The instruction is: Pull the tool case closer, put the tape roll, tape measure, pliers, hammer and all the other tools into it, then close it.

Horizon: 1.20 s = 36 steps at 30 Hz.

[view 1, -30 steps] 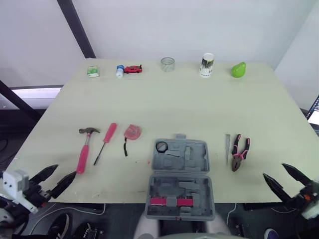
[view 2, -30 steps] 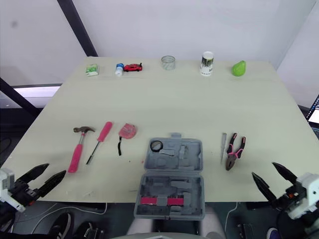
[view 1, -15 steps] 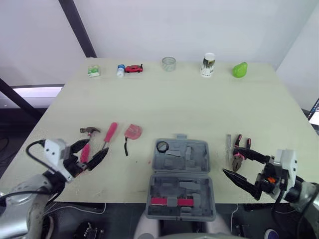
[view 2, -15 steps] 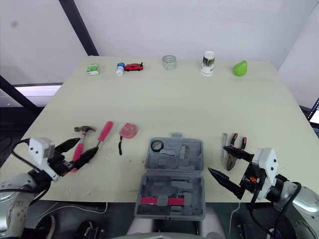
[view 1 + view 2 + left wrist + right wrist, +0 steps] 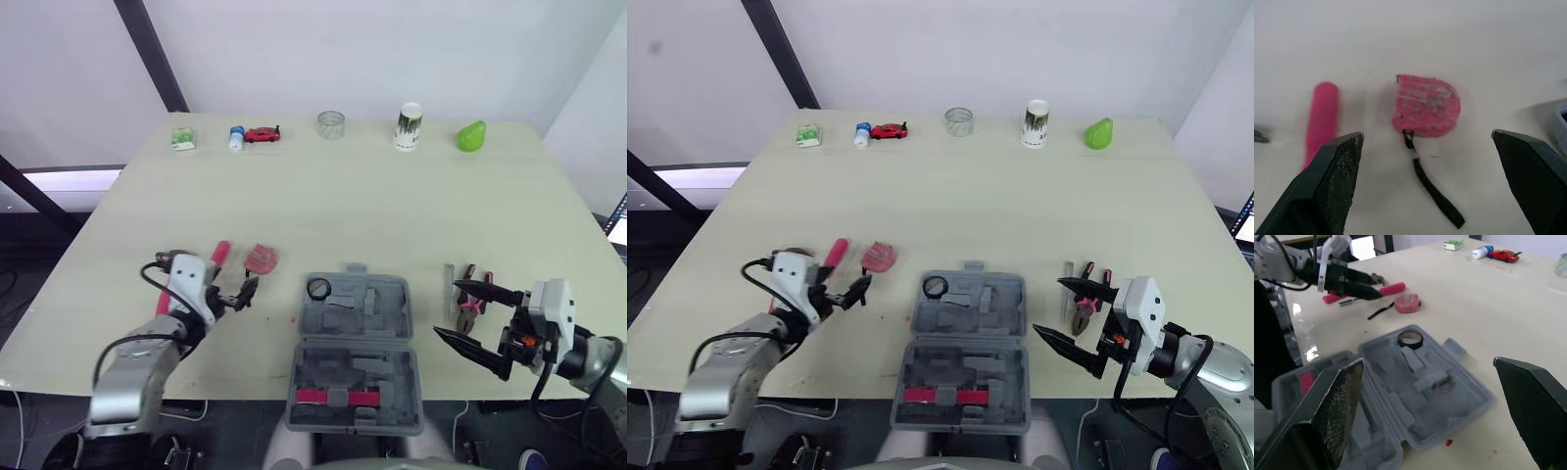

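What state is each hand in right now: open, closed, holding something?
Left hand: open, empty, facing the tape measure.
Right hand: open, empty, by the pliers.

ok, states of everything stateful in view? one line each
tool case: open, both halves lying flat, at the near table edge
tape roll: seated in a case compartment
tape measure: on table, not gripped, strap trailing out
screwdriver: on table, outside case
pliers: on table, outside case
left end effector: open, aimed at the tape measure, not touching it
right end effector: open, empty, by the pliers
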Tool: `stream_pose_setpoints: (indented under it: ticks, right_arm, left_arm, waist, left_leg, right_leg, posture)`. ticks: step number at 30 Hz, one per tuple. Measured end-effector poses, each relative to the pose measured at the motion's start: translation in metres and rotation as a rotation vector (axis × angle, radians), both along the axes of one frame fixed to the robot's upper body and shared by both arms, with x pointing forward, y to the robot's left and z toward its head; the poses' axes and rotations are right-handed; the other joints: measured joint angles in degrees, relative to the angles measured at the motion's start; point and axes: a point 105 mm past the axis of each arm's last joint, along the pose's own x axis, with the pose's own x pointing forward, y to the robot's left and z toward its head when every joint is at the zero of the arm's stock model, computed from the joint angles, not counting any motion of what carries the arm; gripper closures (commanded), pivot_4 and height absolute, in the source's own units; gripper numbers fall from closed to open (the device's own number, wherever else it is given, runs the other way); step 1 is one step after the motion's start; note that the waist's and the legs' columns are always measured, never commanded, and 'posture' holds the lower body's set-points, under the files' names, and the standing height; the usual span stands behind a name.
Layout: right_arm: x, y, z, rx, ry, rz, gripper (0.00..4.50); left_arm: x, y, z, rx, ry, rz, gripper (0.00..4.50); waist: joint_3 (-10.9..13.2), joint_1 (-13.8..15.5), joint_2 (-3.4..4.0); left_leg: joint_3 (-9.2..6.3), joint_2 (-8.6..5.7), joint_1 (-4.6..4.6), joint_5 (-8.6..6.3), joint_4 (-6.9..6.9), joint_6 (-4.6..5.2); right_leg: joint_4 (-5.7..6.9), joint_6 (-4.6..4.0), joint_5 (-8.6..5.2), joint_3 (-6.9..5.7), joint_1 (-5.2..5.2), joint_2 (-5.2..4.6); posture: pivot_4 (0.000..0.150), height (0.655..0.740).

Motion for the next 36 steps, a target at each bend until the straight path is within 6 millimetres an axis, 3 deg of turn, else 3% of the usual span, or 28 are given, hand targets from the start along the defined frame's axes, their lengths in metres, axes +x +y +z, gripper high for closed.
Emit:
stream_pose_setpoints:
  ticks: [5,12,14,16,22,29,36]
  right_arm:
    - [0.002,0.001,0.004,0.001,-0.019,-0.01,0.05]
    - [-0.001,-0.003,0.007,-0.031,-0.019,0.032,0.05]
    - [-0.002,-0.003,0.008,-0.034,-0.021,0.043,0.0]
    - [-0.003,-0.003,0.008,-0.036,-0.019,0.054,0.0]
    - [0.002,-0.006,0.008,-0.052,-0.033,0.054,0.0]
    - [0.003,-0.007,0.008,-0.06,-0.037,0.05,0.0]
    - [0.005,-0.006,0.01,-0.064,-0.051,0.056,0.0]
  left_arm:
    - [0.013,-0.01,-0.024,-0.003,0.04,0.048,0.0]
    - [0.029,-0.011,-0.033,0.017,0.034,0.095,0.0]
    - [0.033,-0.012,-0.034,0.013,0.026,0.097,0.55]
    - [0.035,-0.009,-0.035,0.016,0.022,0.105,1.38]
    - [0.031,-0.013,-0.039,0.038,0.011,0.079,4.44]
    - [0.025,-0.011,-0.04,0.043,0.012,0.087,4.44]
    - [0.001,-0.014,-0.042,0.062,0.029,0.056,4.44]
  waist:
    - [0.01,-0.01,-0.01]
    - [-0.01,0.34,0.02]
    - [-0.03,0.53,0.04]
    - [-0.02,0.71,0.06]
    - [-0.02,0.8,0.06]
    - [-0.03,0.73,0.08]
    - [-0.02,0.36,0.08]
  left_leg:
    - [-0.04,0.0,-0.03,0.0,0.02,0.0]
    - [-0.01,-0.03,0.06,0.0,0.06,0.0]
    - [-0.01,-0.03,0.12,0.0,0.06,0.0]
    - [-0.01,-0.03,0.28,0.0,0.04,0.0]
    - [-0.02,-0.02,0.43,0.0,0.02,0.0]
    - [-0.03,-0.01,0.5,0.0,-0.01,0.0]
    - [-0.04,0.0,0.5,-0.01,-0.04,0.0]
  right_leg:
    - [-0.01,-0.01,0.0,-0.07,0.03,0.02]
    - [-0.02,-0.01,0.0,-0.18,0.19,0.01]
    - [-0.01,-0.01,0.0,-0.2,0.25,0.01]
    - [-0.03,-0.02,-0.01,-0.24,0.44,0.01]
    - [-0.06,-0.02,-0.01,-0.2,0.57,0.0]
    - [-0.06,-0.02,-0.01,-0.12,0.58,0.0]
    - [-0.1,-0.01,-0.01,-0.06,0.57,-0.01]
  posture:
    - [0.15,0.74]
    - [0.15,0.74]
    - [0.15,0.74]
    - [0.15,0.74]
    - [0.15,0.74]
    - [0.15,0.74]
    - [0.15,0.74]
